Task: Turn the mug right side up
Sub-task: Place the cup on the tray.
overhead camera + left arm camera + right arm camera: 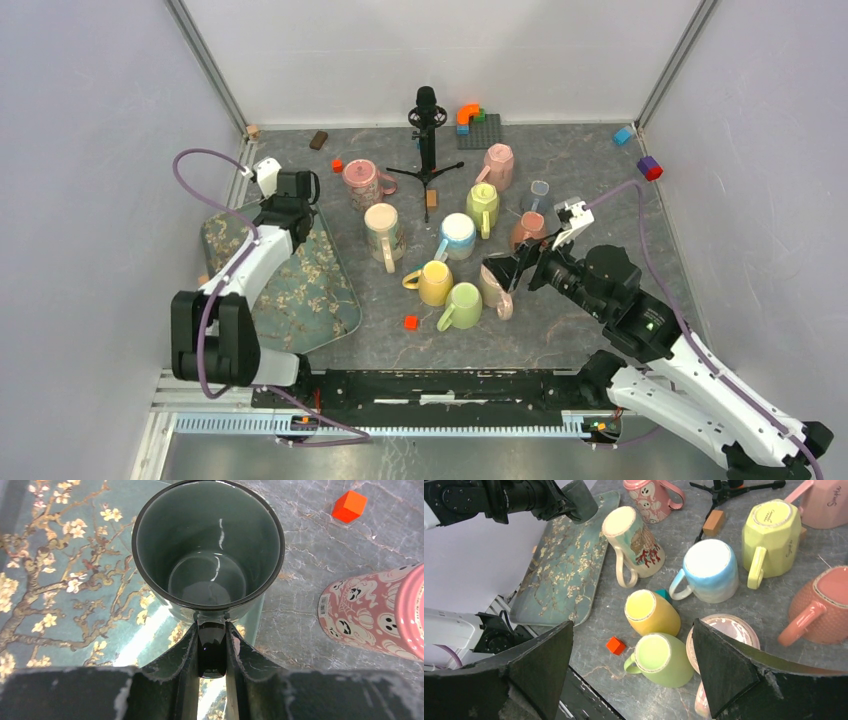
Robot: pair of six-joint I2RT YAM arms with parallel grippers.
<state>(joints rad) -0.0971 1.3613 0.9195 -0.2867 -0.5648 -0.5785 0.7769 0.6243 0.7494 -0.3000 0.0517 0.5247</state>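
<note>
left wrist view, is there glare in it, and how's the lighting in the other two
Left wrist: white glare streaks inside the dark mug, a bright reflection on the tray below. Right wrist: the right gripper reads dark and soft up close; the mugs beyond are sharp. Top external: even light, faint shadows on the table.

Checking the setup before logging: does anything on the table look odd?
Most mugs stand upside down, like the blue mug. A microphone stands among them. The left gripper holds a dark mug by its handle.
</note>
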